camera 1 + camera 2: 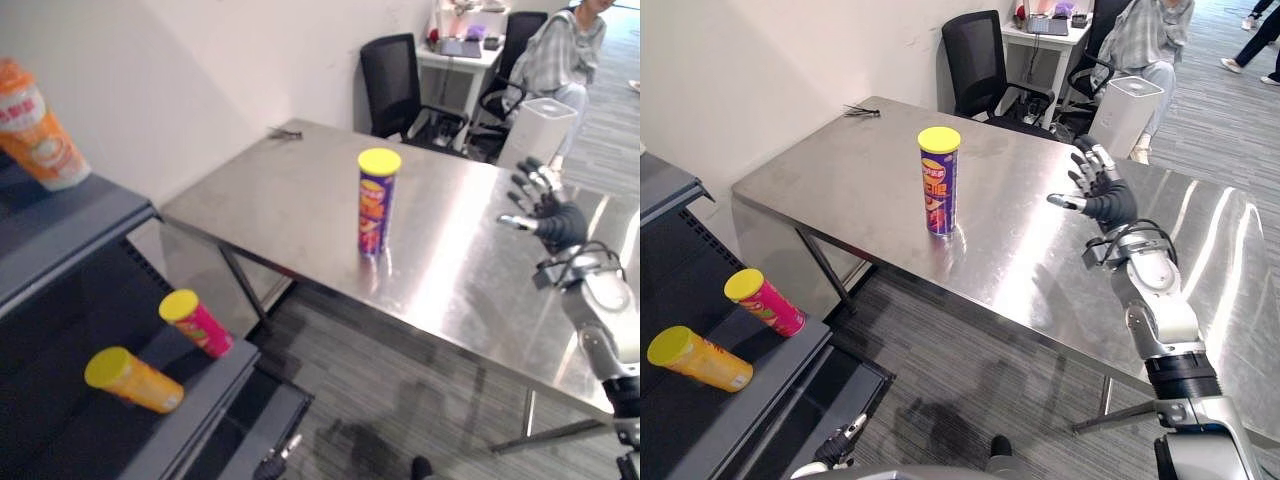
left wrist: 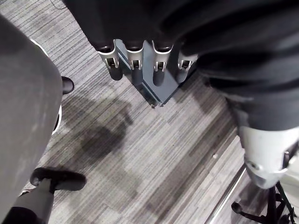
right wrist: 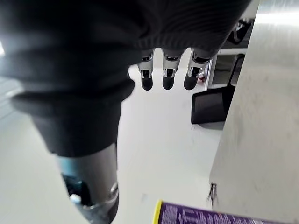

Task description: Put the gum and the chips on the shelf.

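the tall purple cardboard chips can with a yellow plastic lid (image 1: 377, 205) is shown upright on the bare stainless-steel table (image 1: 290, 190), near its middle and well apart from both hands. the right hand (image 1: 1102, 198) is held above the table to the right of the can, fingers spread and straight, with nothing held. the left hand (image 2: 135, 56) is seen hanging over the grey striped carpet (image 2: 140, 154), fingers straight and empty. on the lower board of the dark grey metal shelf (image 1: 205, 395), a yellow-orange can (image 1: 135, 380) and a pink can with a yellow lid (image 1: 197, 322) are stood upright; an orange printed tub (image 1: 40, 125) is stood on the upper board. which item is the gum cannot be told. the step in hand is judged to be the reach for the chips can. it is best approached from the side at mid-height, with the thumb set opposite the fingers before closing, so that the tall, narrow can is not tipped or pushed along the smooth steel. it should then be lifted upright and carried to free space beside the standing cans.
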{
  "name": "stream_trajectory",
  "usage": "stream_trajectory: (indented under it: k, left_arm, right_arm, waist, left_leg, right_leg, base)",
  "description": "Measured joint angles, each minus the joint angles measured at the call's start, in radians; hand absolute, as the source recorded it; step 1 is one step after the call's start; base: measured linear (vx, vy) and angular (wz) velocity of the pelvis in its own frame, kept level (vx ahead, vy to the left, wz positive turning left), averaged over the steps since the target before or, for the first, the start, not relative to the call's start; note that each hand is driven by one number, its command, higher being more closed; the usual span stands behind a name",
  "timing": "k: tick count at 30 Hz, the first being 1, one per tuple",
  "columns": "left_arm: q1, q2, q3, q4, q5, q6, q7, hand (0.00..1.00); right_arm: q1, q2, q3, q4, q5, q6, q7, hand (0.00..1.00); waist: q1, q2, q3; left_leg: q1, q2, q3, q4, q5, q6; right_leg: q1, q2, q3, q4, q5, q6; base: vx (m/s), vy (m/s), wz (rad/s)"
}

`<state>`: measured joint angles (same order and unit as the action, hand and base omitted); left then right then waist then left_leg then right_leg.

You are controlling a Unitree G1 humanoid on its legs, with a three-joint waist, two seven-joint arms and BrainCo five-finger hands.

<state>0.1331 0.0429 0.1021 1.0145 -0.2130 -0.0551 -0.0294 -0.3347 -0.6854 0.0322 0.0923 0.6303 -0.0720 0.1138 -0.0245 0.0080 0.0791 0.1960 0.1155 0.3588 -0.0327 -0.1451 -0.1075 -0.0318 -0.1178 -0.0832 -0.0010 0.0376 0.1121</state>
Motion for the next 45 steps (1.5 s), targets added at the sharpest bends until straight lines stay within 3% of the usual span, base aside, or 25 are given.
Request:
stream_trajectory:
  k: [11,16,24,37,45]
  left_arm:
    - [-0.006,0.007,0.0,0.001,0.0,-0.001,0.004,0.0]
    - [-0.015,0.006,0.0,-0.007,0.0,-0.002,0.004,0.0]
    - [-0.016,0.011,-0.019,-0.021,0.0,-0.002,0.005,0.0]
    - [-0.028,0.015,-0.037,-0.037,-0.004,-0.009,0.005,0.0]
    - [-0.028,0.014,-0.038,-0.038,-0.007,-0.01,0.006,0.0]
  right_arm:
    - [-0.161,0.03,0.143,0.107,0.006,0.004,0.039,0.0]
    - [-0.242,0.03,0.212,0.194,0.006,0.021,0.046,0.0]
    - [-0.344,0.031,0.289,0.286,0.005,0.055,0.038,0.0]
    - [-0.419,0.043,0.332,0.405,-0.005,0.061,0.04,0.0]
    - [-0.478,0.097,0.332,0.46,-0.042,0.061,0.04,0.0]
  waist:
    - [0.007,-0.009,0.008]
    - [0.028,-0.011,0.02]
    - [0.034,-0.014,0.04]
    - [0.056,-0.012,0.072]
    - [0.057,-0.009,0.078]
  left_leg:
    - [-0.016,0.002,-0.042,0.0,0.008,-0.002]
    - [-0.014,0.002,-0.047,0.0,0.009,-0.001]
    - [-0.017,-0.002,-0.049,0.0,0.013,0.001]
    - [-0.018,-0.003,-0.07,0.0,0.017,0.001]
    - [-0.02,-0.007,-0.07,0.0,0.017,0.002]
  right_leg:
    - [0.022,-0.005,-0.044,-0.027,0.003,0.0]
    - [0.033,-0.006,-0.052,-0.036,0.008,0.0]
    - [0.038,-0.008,-0.054,-0.059,0.025,-0.002]
    - [0.053,-0.009,-0.073,-0.073,0.03,-0.004]
    - [0.056,-0.012,-0.073,-0.09,0.044,-0.004]
  base:
    - [0.0,-0.017,0.11]
    - [0.0,-0.011,0.05]
    - [-0.01,-0.004,0.01]
    - [-0.01,-0.014,0.04]
    - [0.0,-0.002,-0.01]
